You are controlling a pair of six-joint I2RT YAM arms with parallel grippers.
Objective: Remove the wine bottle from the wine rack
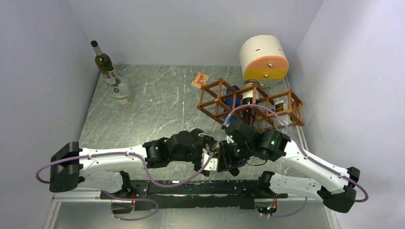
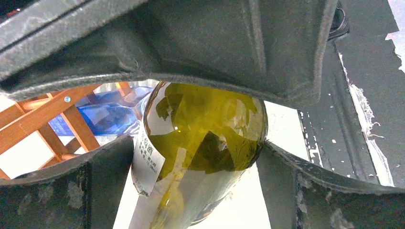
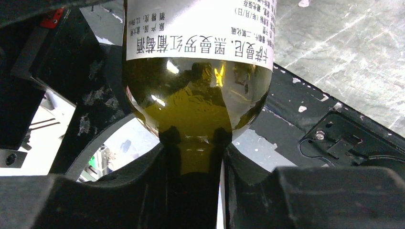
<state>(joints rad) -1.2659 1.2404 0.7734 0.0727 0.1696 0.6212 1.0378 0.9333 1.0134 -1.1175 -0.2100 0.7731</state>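
Observation:
The wine rack (image 1: 224, 98) is a reddish-brown lattice at the back right, and its bars (image 2: 43, 114) also show in the left wrist view. The olive-green wine bottle (image 1: 248, 93) is out of the rack, held up in front of it. My right gripper (image 3: 195, 138) is shut on the bottle's neck, just below the shoulder (image 3: 196, 95) and white label. My left gripper (image 2: 198, 143) is open wide. Its fingers (image 2: 286, 181) stand either side of the bottle's shoulder (image 2: 205, 124), close against the glass. In the top view both grippers meet in front of the rack, left (image 1: 223, 156) and right (image 1: 237, 131).
A blue object (image 1: 232, 101) sits in the rack. A cream-and-orange cylinder (image 1: 264, 58) stands behind the rack. A dark bottle (image 1: 102, 59) and a clear bottle (image 1: 120, 90) stand at the back left. A small orange card (image 1: 199, 79) lies mid-back.

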